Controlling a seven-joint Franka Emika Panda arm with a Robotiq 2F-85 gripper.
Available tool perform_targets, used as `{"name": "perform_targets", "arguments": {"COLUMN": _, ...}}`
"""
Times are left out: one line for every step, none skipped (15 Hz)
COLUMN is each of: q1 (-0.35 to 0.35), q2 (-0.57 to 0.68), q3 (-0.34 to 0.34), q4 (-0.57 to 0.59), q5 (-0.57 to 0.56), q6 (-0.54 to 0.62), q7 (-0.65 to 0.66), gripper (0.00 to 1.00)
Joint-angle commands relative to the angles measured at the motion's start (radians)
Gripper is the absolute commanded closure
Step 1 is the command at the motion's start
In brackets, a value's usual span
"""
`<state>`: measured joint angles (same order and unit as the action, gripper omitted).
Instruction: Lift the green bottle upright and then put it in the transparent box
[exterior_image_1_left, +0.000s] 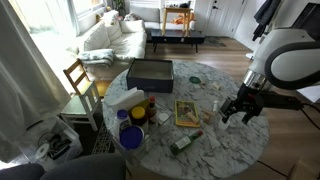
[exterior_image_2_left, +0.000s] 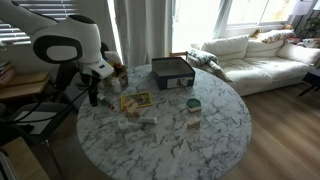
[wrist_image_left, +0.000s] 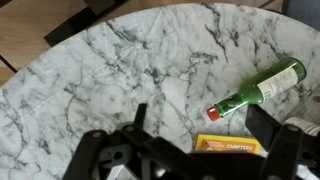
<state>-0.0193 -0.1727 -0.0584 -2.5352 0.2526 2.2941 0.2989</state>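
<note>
The green bottle (wrist_image_left: 262, 90) lies on its side on the marble table (wrist_image_left: 90, 80), with its red cap (wrist_image_left: 213, 114) pointing toward my gripper. In an exterior view the bottle (exterior_image_1_left: 185, 143) lies near the table's front edge. My gripper (wrist_image_left: 197, 108) is open and empty above the table, with the bottle just beyond its right finger. It shows in both exterior views (exterior_image_1_left: 238, 112) (exterior_image_2_left: 93, 98). A yellow-framed card (wrist_image_left: 238, 146) lies below the bottle. The box (exterior_image_1_left: 150, 72) (exterior_image_2_left: 172, 72) stands on the far side of the table.
The yellow card also shows in both exterior views (exterior_image_1_left: 187, 112) (exterior_image_2_left: 135, 101). A blue cup (exterior_image_1_left: 131, 135), a white bag (exterior_image_1_left: 125, 98) and dark bottles crowd one side of the table. A small jar (exterior_image_2_left: 193, 104) stands mid-table. A wooden chair (exterior_image_1_left: 80, 80) stands beside the table.
</note>
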Motion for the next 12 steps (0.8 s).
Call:
{"name": "perform_targets", "arguments": {"q1": -0.013, "q2": 0.000, "q3": 0.011, "q4": 0.001, "q5": 0.002, "q6": -0.002, "q7": -0.001, "gripper": 0.00}}
{"name": "perform_targets", "arguments": {"q1": -0.013, "q2": 0.000, "q3": 0.011, "q4": 0.002, "q5": 0.002, "q6": -0.002, "q7": -0.001, "gripper": 0.00}}
{"name": "perform_targets", "arguments": {"q1": -0.019, "q2": 0.049, "q3": 0.000, "q4": 0.031, "q5": 0.044, "q6": -0.057, "q7": 0.046, "gripper": 0.00}}
{"name": "perform_targets", "arguments": {"q1": -0.014, "q2": 0.076, "q3": -0.013, "q4": 0.048, "q5": 0.097, "q6": -0.101, "q7": 0.009, "gripper": 0.00}}
{"name": "perform_targets", "arguments": {"q1": -0.012, "q2": 0.105, "q3": -0.021, "q4": 0.060, "q5": 0.144, "q6": -0.123, "q7": -0.025, "gripper": 0.00}}
{"name": "perform_targets", "arguments": {"q1": -0.014, "q2": 0.128, "q3": -0.029, "q4": 0.072, "q5": 0.193, "q6": -0.150, "q7": -0.059, "gripper": 0.00}}
{"name": "perform_targets", "arguments": {"q1": -0.024, "q2": 0.161, "q3": -0.035, "q4": 0.089, "q5": 0.224, "q6": -0.174, "q7": -0.056, "gripper": 0.00}}
{"name": "perform_targets", "arguments": {"q1": -0.031, "q2": 0.187, "q3": -0.041, "q4": 0.102, "q5": 0.262, "q6": -0.198, "q7": -0.063, "gripper": 0.00}}
{"name": "perform_targets", "arguments": {"q1": -0.039, "q2": 0.216, "q3": -0.045, "q4": 0.117, "q5": 0.308, "q6": -0.210, "q7": -0.067, "gripper": 0.00}}
{"name": "perform_targets", "arguments": {"q1": -0.047, "q2": 0.241, "q3": -0.047, "q4": 0.131, "q5": 0.354, "q6": -0.231, "q7": -0.079, "gripper": 0.00}}
{"name": "perform_targets", "arguments": {"q1": -0.056, "q2": 0.269, "q3": -0.047, "q4": 0.145, "q5": 0.416, "q6": -0.246, "q7": -0.118, "gripper": 0.00}}
{"name": "perform_targets", "arguments": {"q1": -0.066, "q2": 0.294, "q3": -0.047, "q4": 0.160, "q5": 0.465, "q6": -0.269, "q7": -0.136, "gripper": 0.00}}
